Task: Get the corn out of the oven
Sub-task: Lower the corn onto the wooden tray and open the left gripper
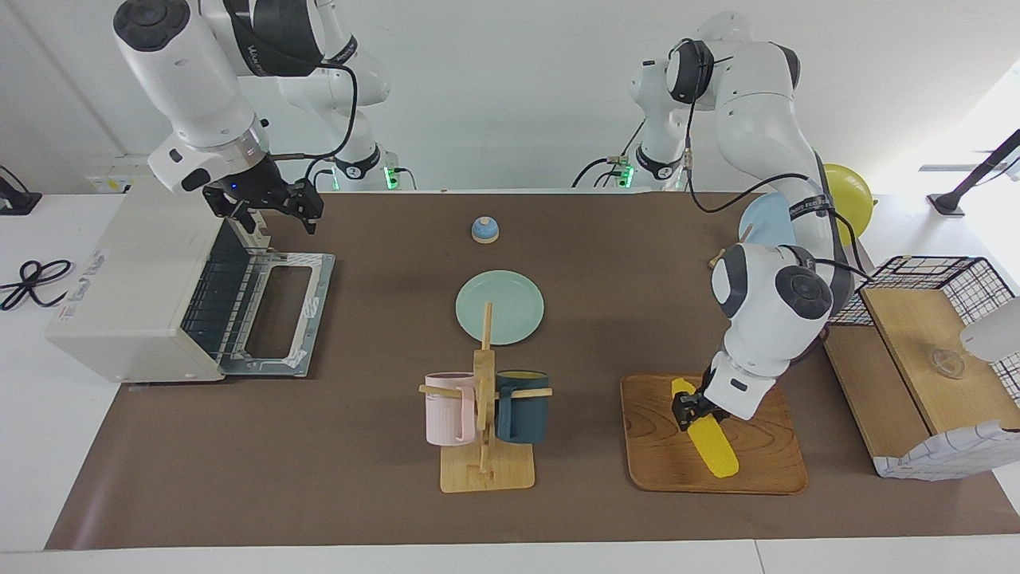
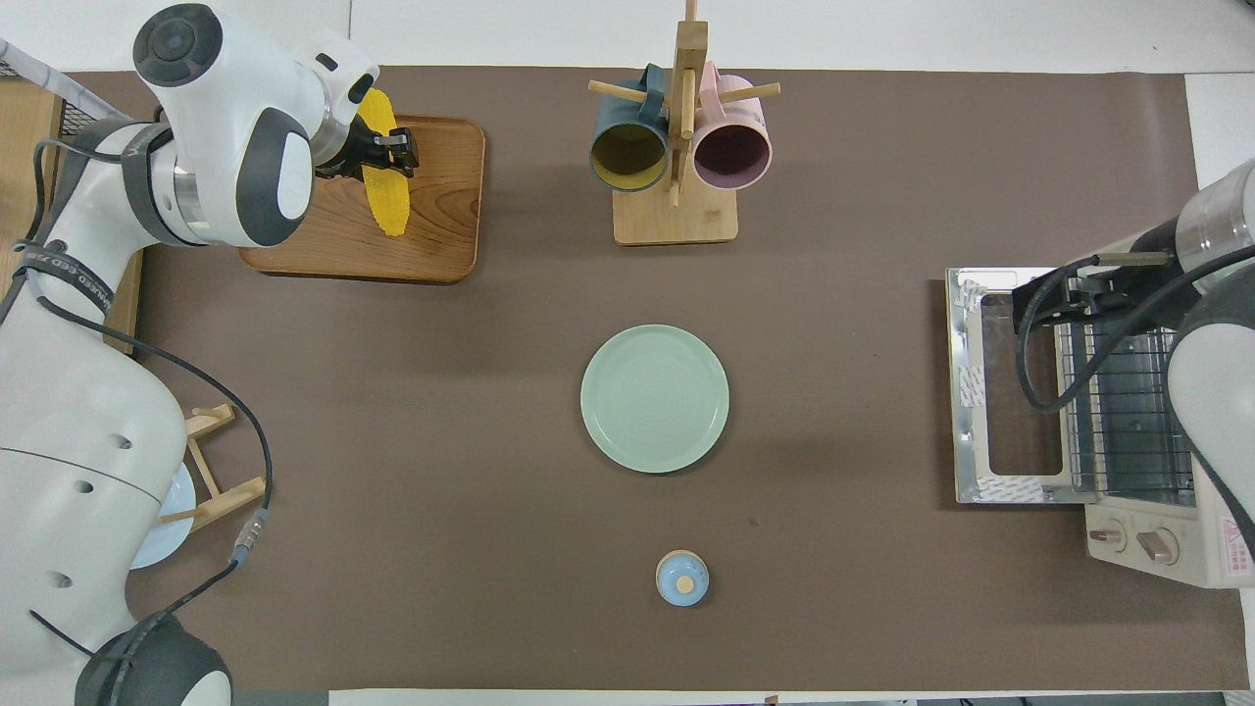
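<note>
**Corn held above the wooden tray, oven door down**

I see the corn (image 1: pixel 708 442) held just above a wooden tray (image 1: pixel 765 470) toward the left arm's end of the table, well apart from the oven (image 1: pixel 135 295). The cob is bright yellow and is held at a slant over the tray. My left gripper (image 1: pixel 692 405) is down at the cob, its fingers set on either side of the cob near its middle, touching it. I read that as a grasp on the corn while the cob is held above the tray.

The oven sits at the right arm's end of the table. Its door (image 1: pixel 279 315) is dropped flat open and the wire rack (image 2: pixel 1128 412) inside shows bare. My right gripper (image 1: pixel 275 209) hangs over the open door, just in front of the oven's mouth. Its fingers are spread.

Between the two ends, a pale green plate (image 1: pixel 500 307) lies mid-table. A mug rack (image 1: pixel 486 399) with a pink mug (image 1: pixel 449 408) and a dark blue mug (image 1: pixel 523 406) stands farther from the robots than the plate. A small blue bell (image 1: pixel 485 229) sits nearer to them.
</note>
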Available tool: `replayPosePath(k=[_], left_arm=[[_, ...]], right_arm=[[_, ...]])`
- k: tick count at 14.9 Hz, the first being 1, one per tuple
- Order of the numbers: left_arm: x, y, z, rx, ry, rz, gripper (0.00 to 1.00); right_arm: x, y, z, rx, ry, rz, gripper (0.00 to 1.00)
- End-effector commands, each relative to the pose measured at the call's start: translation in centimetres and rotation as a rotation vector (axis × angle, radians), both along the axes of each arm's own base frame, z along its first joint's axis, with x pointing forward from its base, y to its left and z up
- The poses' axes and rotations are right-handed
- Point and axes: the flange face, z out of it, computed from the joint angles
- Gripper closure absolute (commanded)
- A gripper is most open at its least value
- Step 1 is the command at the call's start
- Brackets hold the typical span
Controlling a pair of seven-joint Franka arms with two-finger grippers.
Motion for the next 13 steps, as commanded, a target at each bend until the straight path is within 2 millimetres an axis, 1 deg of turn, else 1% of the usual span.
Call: replayPosePath(k=[1,3,4,8,10,11,12,13], left_arm=[[0.9,-0.4,-1.8,-0.012,-0.016,-0.042,1.00],[1.1,-0.4,-2.8,-0.012,-0.019,-0.043,1.00],[1.1,-0.2,-2.8,-0.011,-0.017,-0.045,1.00],[0.9,-0.5,-2.9,-0.008,-0.016,-0.056,1.00],[1.0,-0.3,-3.0,-0.005,-0.022,-0.062,1.00],[1.0,-0.5,-2.8,-0.008,-0.031,-0.061,0.34],[1.0,-0.6,-2.6,-0.012,-0.036,-0.062,0.00],[1.0,-0.3,-2.8,-0.011,-0.034,-0.057,0.00]], right_arm=[[-0.2,-0.4,0.3,0.029,-0.017,0.012,0.00],[-0.2,0.0,0.3,0.029,-0.018,0.020,0.00],[-0.2,0.0,0.3,0.029,-0.017,0.020,0.00],[-0.3,0.0,0.4,0.029,-0.018,0.018,0.00],[-0.3,0.1,0.4,0.029,-0.018,0.020,0.00],[-0.3,0.1,0.4,0.029,-0.018,0.018,0.00],[-0.3,0.2,0.4,0.029,-0.018,0.020,0.00],[-0.3,0.2,0.4,0.029,-0.018,0.020,0.00]])
